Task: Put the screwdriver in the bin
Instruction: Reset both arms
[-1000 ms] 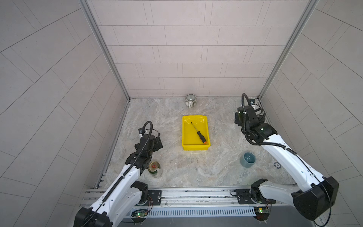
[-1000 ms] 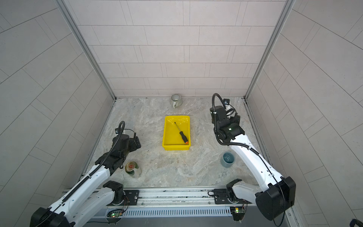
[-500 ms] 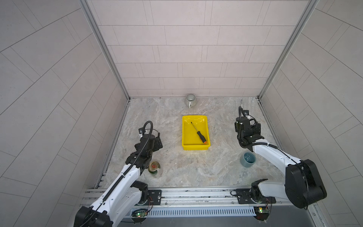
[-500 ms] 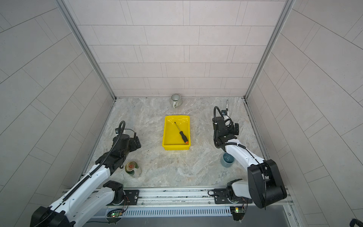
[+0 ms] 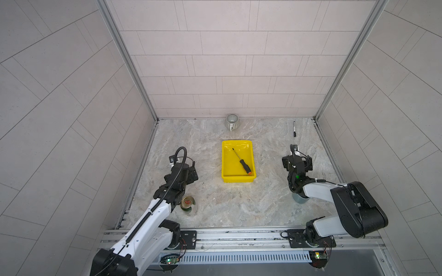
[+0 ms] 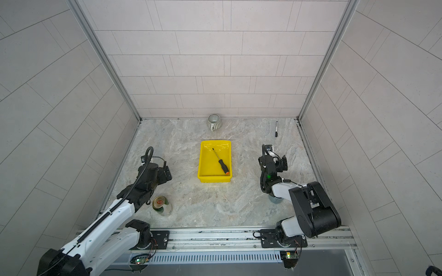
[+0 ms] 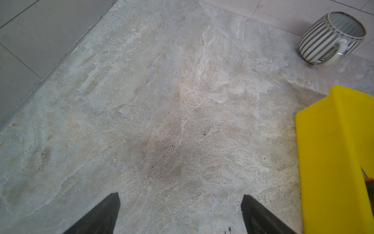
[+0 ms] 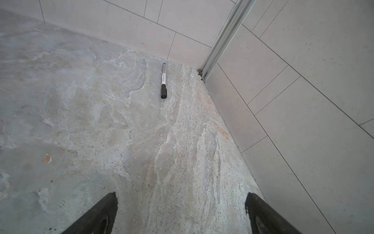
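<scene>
One screwdriver [image 5: 241, 160] lay diagonally inside the yellow bin [image 5: 226, 167] on the table [image 5: 210, 196], orange cap toward the near wall. Either side, clear of it, the left fingers [image 7: 105, 212] and the right fingers [image 8: 101, 212] stood spread wide, holding nothing.

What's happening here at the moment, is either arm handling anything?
Nothing is being handled. The screwdriver lies diagonally inside the yellow bin, with its orange end nearest the robot. The left claw is open and empty over bare tabletop beside the bin. The right claw is open and empty on the bin's other side, facing the marker in the far corner. By the look of it, the job is done.
</scene>
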Tool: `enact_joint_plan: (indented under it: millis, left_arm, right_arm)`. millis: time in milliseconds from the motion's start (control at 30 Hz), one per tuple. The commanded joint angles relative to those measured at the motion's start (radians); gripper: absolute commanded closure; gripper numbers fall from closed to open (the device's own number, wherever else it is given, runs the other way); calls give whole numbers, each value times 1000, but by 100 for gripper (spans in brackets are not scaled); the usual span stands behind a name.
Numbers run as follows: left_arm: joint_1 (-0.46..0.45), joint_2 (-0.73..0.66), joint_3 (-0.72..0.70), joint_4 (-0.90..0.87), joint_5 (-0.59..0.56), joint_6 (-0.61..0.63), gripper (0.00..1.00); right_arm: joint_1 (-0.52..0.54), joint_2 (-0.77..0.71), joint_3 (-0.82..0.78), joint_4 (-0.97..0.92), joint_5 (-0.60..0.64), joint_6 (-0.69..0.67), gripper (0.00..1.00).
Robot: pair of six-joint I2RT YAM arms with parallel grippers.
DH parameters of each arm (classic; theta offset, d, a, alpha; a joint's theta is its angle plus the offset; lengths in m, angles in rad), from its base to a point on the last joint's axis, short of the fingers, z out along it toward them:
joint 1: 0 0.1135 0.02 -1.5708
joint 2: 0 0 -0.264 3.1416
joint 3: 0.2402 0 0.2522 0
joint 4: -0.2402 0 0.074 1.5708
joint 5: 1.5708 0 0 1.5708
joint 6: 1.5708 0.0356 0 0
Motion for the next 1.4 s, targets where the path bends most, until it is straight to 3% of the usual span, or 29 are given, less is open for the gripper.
enact_joint_plan:
  millis: [0, 233, 300, 367, 433, 800, 1000, 1100, 1267, 1367]
  left_arm:
    - [-3, 3, 9, -1, -15, -2, 0]
    - [-3, 7, 11, -1, -16, -2, 0]
    - [-3, 12, 12, -1, -18, -2, 0]
    - [-3, 18, 14, -2, -25, -3, 0]
    - [-3, 24, 17, -5, -35, -7, 0]
    - [-9, 99, 77, 6, -84, 29, 0]
    - [-9, 132, 238, 3, -236, 91, 0]
    - [-9, 150, 196, 237, -277, 189, 0]
    - [-10, 251, 7, 794, -225, 500, 0]
    - [-8, 347, -132, 1174, -215, 595, 0]
  right_arm:
    - [-4, 42, -29, 183, -3, -8, 0]
    - [-17, 91, -50, 271, -27, 5, 0]
    - [-46, 87, -44, 244, -87, 28, 0]
    - [-106, 91, -48, 213, -231, 65, 0]
    - [-142, 140, -59, 297, -292, 84, 0]
    - [-141, 141, -51, 281, -276, 82, 1]
    - [-141, 140, -51, 278, -276, 81, 1]
    - [-141, 138, -51, 277, -275, 82, 0]
    - [-141, 140, -51, 279, -276, 82, 0]
    - [-141, 140, -51, 278, -276, 81, 1]
